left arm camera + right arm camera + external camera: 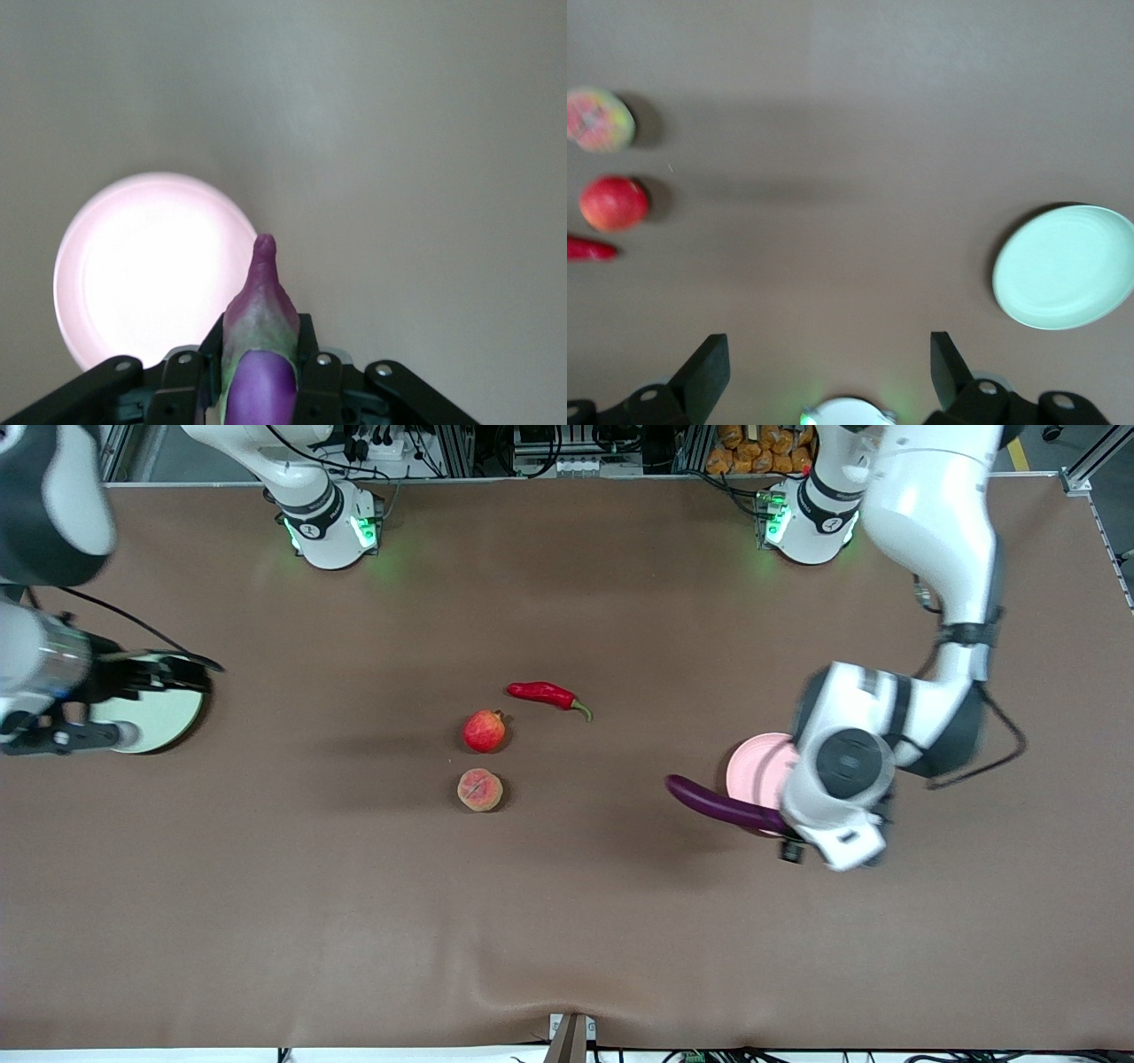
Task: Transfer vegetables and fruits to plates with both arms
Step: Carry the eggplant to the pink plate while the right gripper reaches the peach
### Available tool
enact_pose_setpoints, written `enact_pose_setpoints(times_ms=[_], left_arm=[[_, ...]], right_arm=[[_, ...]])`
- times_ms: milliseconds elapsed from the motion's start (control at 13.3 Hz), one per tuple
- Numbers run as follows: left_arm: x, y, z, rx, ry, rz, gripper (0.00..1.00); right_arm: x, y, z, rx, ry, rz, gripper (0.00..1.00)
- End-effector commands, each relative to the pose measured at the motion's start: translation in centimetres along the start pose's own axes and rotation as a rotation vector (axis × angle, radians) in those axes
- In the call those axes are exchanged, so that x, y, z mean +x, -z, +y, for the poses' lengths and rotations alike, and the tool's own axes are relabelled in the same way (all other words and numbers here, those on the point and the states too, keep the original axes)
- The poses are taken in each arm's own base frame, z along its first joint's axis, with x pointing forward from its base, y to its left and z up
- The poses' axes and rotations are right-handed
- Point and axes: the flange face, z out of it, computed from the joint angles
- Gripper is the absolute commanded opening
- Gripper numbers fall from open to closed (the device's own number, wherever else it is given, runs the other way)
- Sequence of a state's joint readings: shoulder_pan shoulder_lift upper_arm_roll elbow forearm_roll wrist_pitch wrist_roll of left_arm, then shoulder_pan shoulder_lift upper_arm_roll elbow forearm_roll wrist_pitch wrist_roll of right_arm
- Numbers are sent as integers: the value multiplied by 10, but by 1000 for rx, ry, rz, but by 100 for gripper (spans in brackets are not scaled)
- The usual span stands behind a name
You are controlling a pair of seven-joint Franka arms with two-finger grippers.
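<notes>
My left gripper (791, 834) is shut on the stem end of the long purple eggplant (722, 804) and holds it in the air over the edge of the pale pink plate (753, 766). In the left wrist view the eggplant (261, 381) is clamped between the jaws, with the pink plate (151, 266) below it. My right gripper (190, 673) hangs open and empty over the pale green plate (159, 717). The red chili (545, 693), the round red fruit (485, 731) and the peach (479, 789) lie mid-table. The right wrist view shows the green plate (1065, 266), the red fruit (613, 203) and the peach (600, 119).
The two arm bases (330, 527) (804, 522) stand with green lights at the table's back edge. The brown table cover has a small wrinkle (532, 979) by the front edge. Bare cloth lies between the fruits and each plate.
</notes>
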State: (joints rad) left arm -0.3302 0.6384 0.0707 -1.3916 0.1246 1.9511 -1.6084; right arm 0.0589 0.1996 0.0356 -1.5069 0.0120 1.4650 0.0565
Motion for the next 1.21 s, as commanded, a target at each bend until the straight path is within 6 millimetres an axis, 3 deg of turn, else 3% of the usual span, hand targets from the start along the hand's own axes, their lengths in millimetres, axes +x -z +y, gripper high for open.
enact_pose_setpoints(times_ms=[0, 226, 452, 753, 904, 1130], left_arm=[[23, -22, -1, 26, -11, -10, 0], [29, -66, -25, 131, -84, -35, 0], [25, -99, -45, 210, -110, -32, 0], [38, -110, -55, 239, -111, -35, 1], [38, -115, -58, 250, -110, -36, 8], [47, -122, -62, 264, -92, -43, 58]], right_arm=[[28, -30, -78, 48, -96, 13, 100], [47, -67, -154, 96, -187, 41, 100], [65, -111, -215, 110, -249, 97, 100], [94, -187, -270, 133, -227, 188, 100], [100, -214, -282, 133, -215, 198, 100], [99, -251, -299, 97, -219, 193, 100]])
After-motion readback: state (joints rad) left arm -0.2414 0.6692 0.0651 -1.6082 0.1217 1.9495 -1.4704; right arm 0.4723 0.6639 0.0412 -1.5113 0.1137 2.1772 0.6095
